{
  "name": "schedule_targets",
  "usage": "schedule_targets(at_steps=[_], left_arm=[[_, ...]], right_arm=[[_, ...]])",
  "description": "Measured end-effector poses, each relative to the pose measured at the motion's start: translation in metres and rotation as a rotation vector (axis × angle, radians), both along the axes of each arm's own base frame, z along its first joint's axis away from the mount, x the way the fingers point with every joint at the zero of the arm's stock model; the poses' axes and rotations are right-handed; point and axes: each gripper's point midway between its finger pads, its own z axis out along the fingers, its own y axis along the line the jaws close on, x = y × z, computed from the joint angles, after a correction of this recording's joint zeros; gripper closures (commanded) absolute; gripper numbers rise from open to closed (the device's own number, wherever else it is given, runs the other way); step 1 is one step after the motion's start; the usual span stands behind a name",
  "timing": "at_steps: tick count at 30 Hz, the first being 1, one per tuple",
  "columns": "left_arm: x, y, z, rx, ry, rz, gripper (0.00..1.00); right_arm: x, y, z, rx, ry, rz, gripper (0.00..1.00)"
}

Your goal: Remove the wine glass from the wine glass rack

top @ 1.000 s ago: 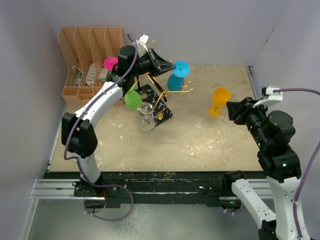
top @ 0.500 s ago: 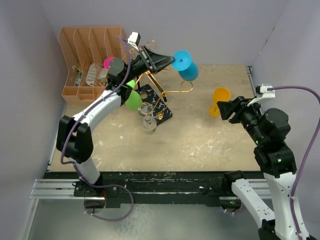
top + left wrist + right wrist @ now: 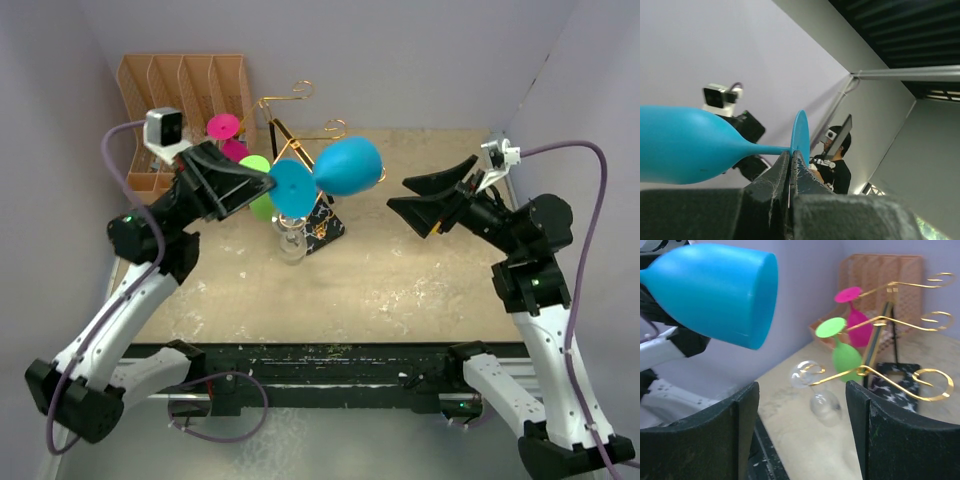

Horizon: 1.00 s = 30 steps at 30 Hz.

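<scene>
we see an orange desk organiser [image 3: 190,90] with four slots standing in the far left corner of the sandy, scuffed table top [image 3: 400,280], its back to the pale lilac wall [image 3: 400,60]. just in front of it a pink glass [image 3: 224,128], a green glass [image 3: 257,166] and a clear glass [image 3: 292,245] hang foot up, pink farthest, clear nearest us. in the left wrist view we make out a person [image 3: 832,167] in a black t-shirt below a dark ribbed ceiling [image 3: 900,25].

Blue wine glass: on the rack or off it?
Off. The left gripper pinches the blue wine glass by its foot, sideways in mid-air, clear of the rack.
</scene>
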Motion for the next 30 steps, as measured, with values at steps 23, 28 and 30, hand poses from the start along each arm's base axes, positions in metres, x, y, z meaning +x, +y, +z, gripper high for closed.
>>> schedule_targets(at_steps=[23, 28, 30], left_arm=[[-0.049, 0.023, 0.001, -0.016, -0.044, 0.011, 0.98], [-0.052, 0.025, 0.002, -0.019, -0.052, 0.010, 0.98], [-0.052, 0.024, 0.001, -0.018, -0.052, 0.011, 0.99]], right_arm=[[-0.083, 0.053, 0.072, 0.264, -0.306, 0.738, 0.38], [-0.079, 0.061, 0.067, 0.272, -0.282, 0.771, 0.45], [-0.077, 0.064, 0.065, 0.275, -0.268, 0.778, 0.54]])
